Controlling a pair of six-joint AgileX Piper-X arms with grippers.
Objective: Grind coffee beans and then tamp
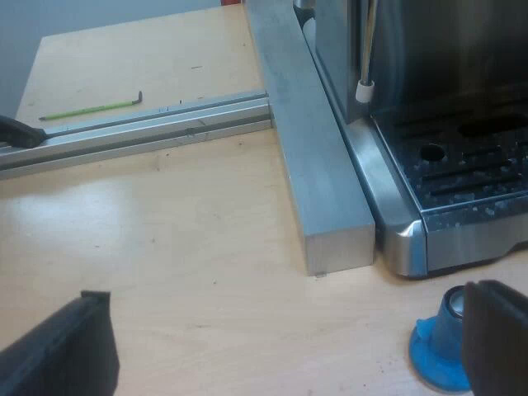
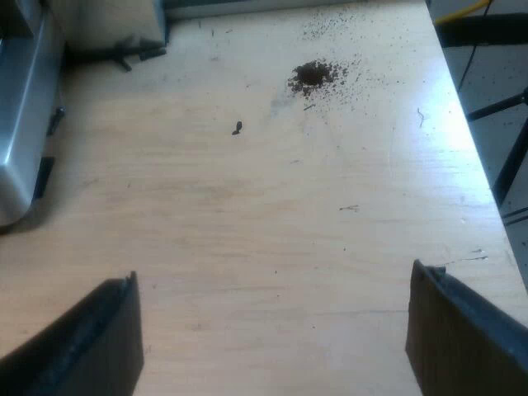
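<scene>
Tamper (image 1: 437, 367), blue, beside a finger of left gripper (image 1: 289, 297), jaws released, right gripper (image 2: 272, 276) released, empty, coffee grounds (image 2: 313, 74) on table (image 2: 247, 206).

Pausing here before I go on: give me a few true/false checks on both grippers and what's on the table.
1. The left gripper is shut on the blue tamper. False: it is open; the tamper stands on the table beside one finger.
2. Coffee grounds lie spilled on the table ahead of the right gripper. True.
3. The right gripper is shut. False: open, holding nothing.
4. A green hex key lies beyond the metal rail. True.
</scene>
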